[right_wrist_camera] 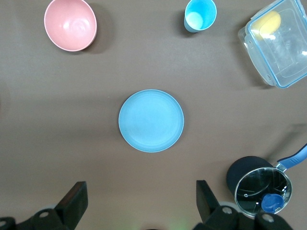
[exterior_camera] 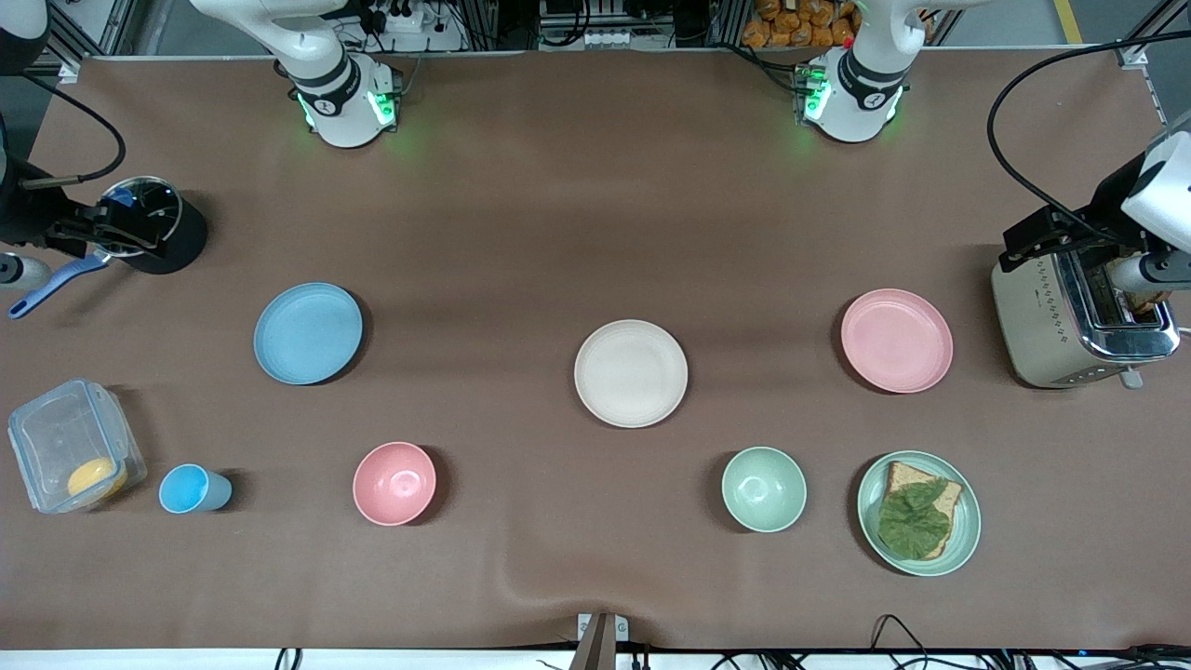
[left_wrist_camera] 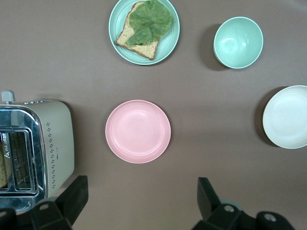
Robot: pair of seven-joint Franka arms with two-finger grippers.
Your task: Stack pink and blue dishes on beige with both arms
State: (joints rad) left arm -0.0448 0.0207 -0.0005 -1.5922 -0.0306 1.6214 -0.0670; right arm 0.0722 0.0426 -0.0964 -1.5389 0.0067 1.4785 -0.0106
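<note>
Hovering wide open and empty, the left end effector point(left_wrist_camera: 139, 203) over the pale pink matte plate point(exterior_camera: 897, 340) and the right end effector point(right_wrist_camera: 139, 203) over the light blue plate point(exterior_camera: 308, 333) should grip rims squarely; the cream-beige plate point(exterior_camera: 631, 373) waits mid-worktop.

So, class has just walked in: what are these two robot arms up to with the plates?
Nothing is held yet. The left hand hangs open above the flat round pale pink plate, the right hand open above the flat round light blue plate. The flat round cream-beige plate lies bare between them, so no stacking has begun.
</note>
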